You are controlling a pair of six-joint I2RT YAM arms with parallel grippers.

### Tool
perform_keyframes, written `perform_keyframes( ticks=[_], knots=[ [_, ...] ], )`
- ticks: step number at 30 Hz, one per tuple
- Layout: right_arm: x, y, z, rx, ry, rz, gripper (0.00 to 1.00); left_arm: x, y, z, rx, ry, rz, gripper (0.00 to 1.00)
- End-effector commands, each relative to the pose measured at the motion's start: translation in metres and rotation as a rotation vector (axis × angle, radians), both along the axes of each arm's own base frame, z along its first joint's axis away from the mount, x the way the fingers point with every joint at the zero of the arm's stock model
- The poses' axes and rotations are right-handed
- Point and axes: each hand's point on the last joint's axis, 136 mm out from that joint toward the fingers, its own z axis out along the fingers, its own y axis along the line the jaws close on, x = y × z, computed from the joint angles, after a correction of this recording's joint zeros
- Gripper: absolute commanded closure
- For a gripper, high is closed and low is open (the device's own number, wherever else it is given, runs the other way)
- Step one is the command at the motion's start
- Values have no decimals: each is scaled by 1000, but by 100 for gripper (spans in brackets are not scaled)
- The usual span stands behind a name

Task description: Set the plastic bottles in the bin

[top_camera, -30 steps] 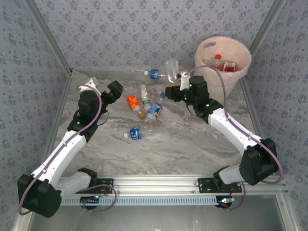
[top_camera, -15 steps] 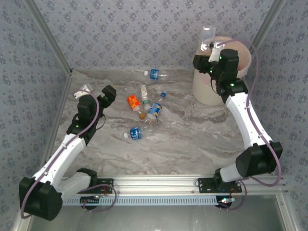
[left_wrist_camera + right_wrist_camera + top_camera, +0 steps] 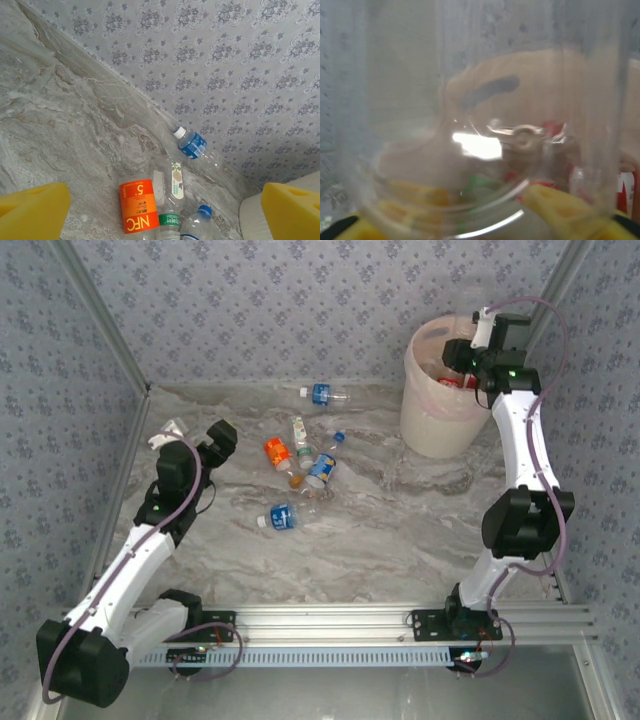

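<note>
My right gripper (image 3: 458,352) hangs over the bin (image 3: 415,345), a cream-white bucket with a pale-pink liner. It is opening on a clear plastic bottle (image 3: 480,100) that sits blurred between the yellow fingers (image 3: 560,200). Red-labelled bottles (image 3: 458,381) lie inside the bin. Several plastic bottles lie on the marble table: a blue-labelled one (image 3: 322,394) by the back wall, an orange-labelled one (image 3: 277,452), a clear one (image 3: 298,430) and another blue-labelled one (image 3: 283,516). My left gripper (image 3: 222,435) is open, just left of the orange-labelled bottle (image 3: 138,206), with nothing between its fingers (image 3: 32,212).
Patterned walls close in the table at the back and both sides. The bin's cream side (image 3: 250,220) shows at the right of the left wrist view. A metal rail (image 3: 330,620) runs along the near edge.
The right arm has carried the clear bottle from the table centre up and right, to above the bin. The left arm has shifted slightly left.
</note>
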Motion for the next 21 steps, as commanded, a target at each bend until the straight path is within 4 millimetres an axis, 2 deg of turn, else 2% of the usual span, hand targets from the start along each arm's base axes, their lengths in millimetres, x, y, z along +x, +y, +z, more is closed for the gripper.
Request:
perform_keyframes(
  ticks=[1, 3, 6, 14, 21],
  knots=[
    [-7, -1, -8, -63, 83, 19, 36, -5, 9, -3, -1, 6, 33, 2],
    [-8, -5, -8, -81, 93, -3, 22, -6, 10, -3, 0, 8, 35, 2],
    [-9, -10, -4, -95, 84, -40, 13, -6, 11, -4, -1, 13, 38, 2],
    [-18, -11, 24, -73, -24, -87, 9, -4, 9, -9, -3, 32, 33, 2],
    [-34, 15, 45, -8, -132, -53, 4, 1, 7, -17, -2, 73, 22, 2]
  ],
)
